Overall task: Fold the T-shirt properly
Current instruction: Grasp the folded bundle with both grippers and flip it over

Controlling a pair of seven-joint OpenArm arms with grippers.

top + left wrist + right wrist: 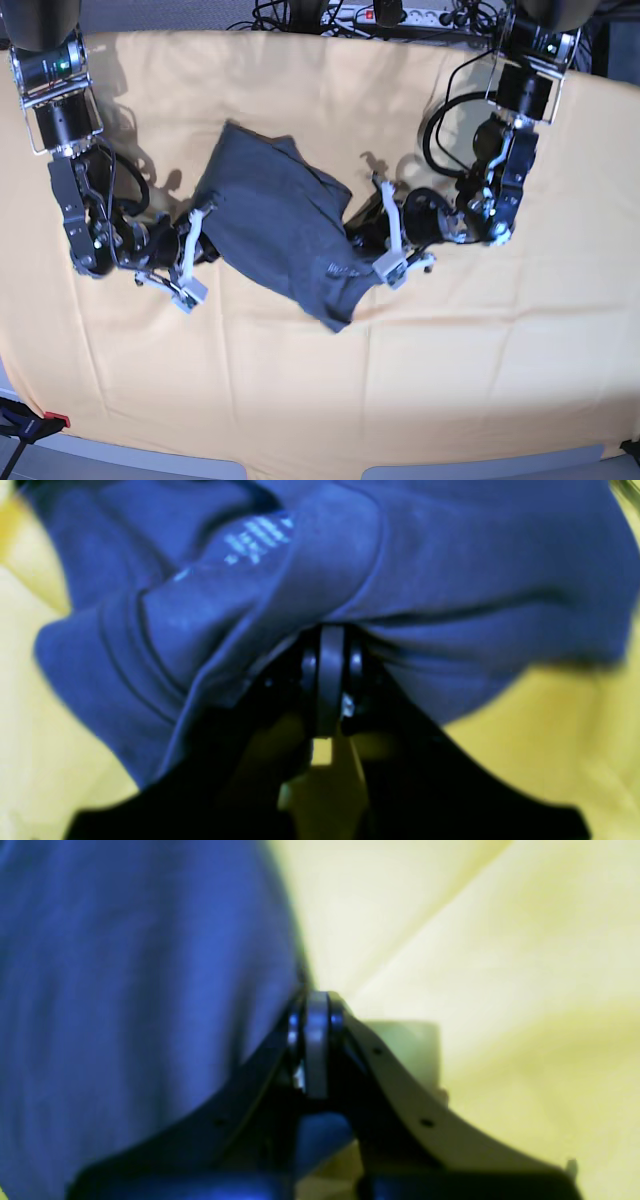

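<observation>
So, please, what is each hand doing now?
Left hand: closed on the T-shirt, near its collar.
Right hand: closed on the T-shirt's edge.

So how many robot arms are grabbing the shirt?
2. The left end effector pinches the T-shirt at its edge on the base view's left, near the collar; the right end effector pinches the opposite edge. The orange-yellow cloth lies underneath.

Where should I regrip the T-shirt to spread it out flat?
Probably the free lower corner of the T-shirt, coming from the front table edge. It hangs past both grippers as a loose point on the orange-yellow cloth, while the left gripper and right gripper seem pinched on opposite bunched edges.
</observation>
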